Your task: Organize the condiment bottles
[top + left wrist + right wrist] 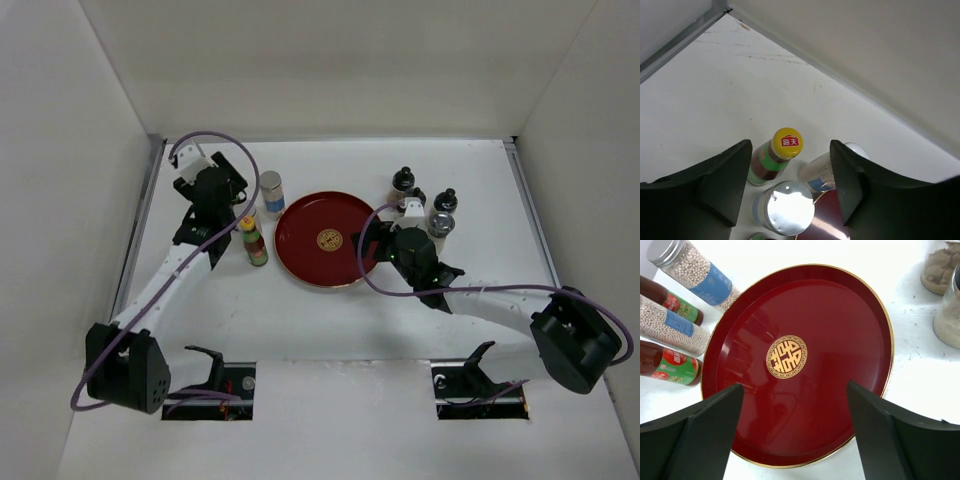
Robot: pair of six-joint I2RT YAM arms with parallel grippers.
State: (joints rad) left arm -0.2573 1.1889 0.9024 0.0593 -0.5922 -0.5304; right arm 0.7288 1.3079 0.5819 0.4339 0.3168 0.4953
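Note:
Left of the round red plate (pixel 325 240) stand two silver-lidded shakers (pixel 271 190) and two green-red yellow-capped bottles (pixel 252 238). My left gripper (pixel 238 200) hovers open and empty over this group. The left wrist view shows a yellow-capped bottle (pixel 785 146), a shaker's silver lid (pixel 785 207) and a second shaker (pixel 825 171) between the spread fingers. Black-capped and silver-topped cruets (pixel 425 200) stand right of the plate. My right gripper (pixel 372 240) is open and empty above the plate (pixel 790 390). Its view shows two shakers (pixel 695 270) and two green-red bottles (pixel 670 367) to the left.
The white table ends at walls at the back and on both sides, and the left group sits near the back-left corner (pixel 725 7). Two glass cruets (pixel 947 315) show at the right wrist view's right edge. Purple cables loop over both arms.

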